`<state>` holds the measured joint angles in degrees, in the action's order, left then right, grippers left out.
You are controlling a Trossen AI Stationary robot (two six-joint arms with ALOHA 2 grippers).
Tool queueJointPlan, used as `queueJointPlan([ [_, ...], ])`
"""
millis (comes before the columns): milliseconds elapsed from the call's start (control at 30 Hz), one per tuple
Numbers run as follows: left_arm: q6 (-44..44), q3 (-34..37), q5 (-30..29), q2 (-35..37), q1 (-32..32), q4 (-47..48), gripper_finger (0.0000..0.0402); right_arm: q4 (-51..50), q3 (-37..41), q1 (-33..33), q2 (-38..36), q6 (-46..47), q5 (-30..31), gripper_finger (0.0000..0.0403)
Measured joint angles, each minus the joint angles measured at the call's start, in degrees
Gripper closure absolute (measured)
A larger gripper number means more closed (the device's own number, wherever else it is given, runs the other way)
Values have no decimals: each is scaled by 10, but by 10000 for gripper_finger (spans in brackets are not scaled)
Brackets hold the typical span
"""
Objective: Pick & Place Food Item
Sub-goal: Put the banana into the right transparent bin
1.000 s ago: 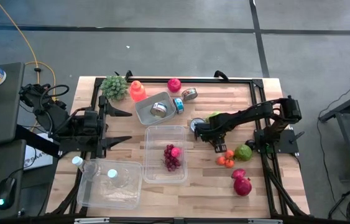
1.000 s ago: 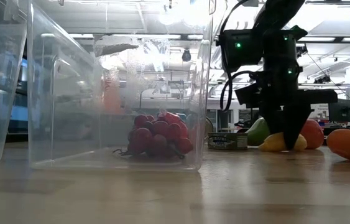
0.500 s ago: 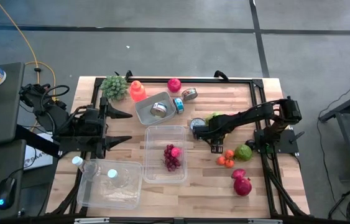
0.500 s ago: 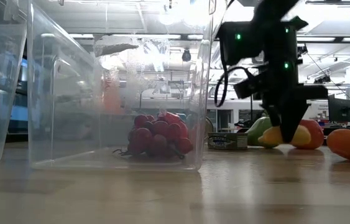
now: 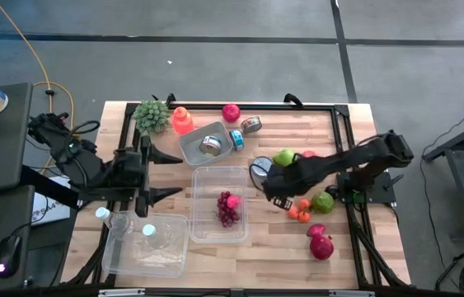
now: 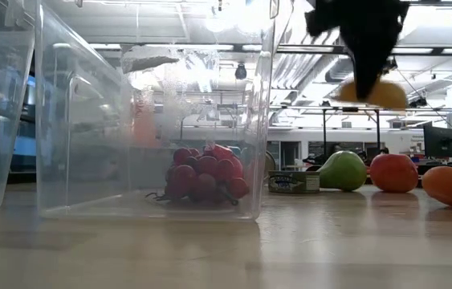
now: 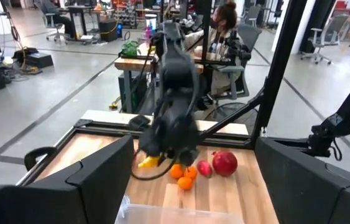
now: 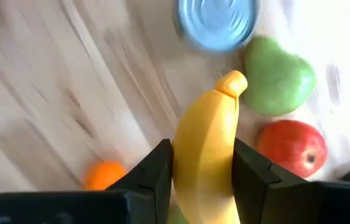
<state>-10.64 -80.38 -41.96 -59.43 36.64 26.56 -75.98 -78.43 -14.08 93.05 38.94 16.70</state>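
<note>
Banana is clamped between the two dark fingers of the right tool, seen closest in the right wrist view, with its stem end pointing away from the tool. Past it in that view lie a green pear, a red apple, a blue tin lid and an orange, all on the wooden surface below, blurred. The low view shows only the tip of the banana under the dark tool, well above the surface; the tool's upper part is cut off by the picture's edge. From above, the banana itself is hidden under the right tool, which hangs just to the right of the clear tub, near the pear.

Red grapes sit inside the clear tub, the landmark at mid-surface; from above they show at its middle. To the tub's right, beyond the tool, are small oranges, a green fruit and pomegranates. Behind the tub stand a grey bowl and a green leafy bunch.

Left tool waits to the left of the tub with its fingers spread wide; its wrist view alone shows people seated at desks in the room beyond.
</note>
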Motion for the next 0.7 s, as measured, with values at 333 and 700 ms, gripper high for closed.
queueJointPlan([
  [333,43,0,16,3,7,26,74,69,-88,-147,-22,252,183,298],
  [700,45,0,16,5,34,46,74,435,-101,-77,7,-4,175,298],
])
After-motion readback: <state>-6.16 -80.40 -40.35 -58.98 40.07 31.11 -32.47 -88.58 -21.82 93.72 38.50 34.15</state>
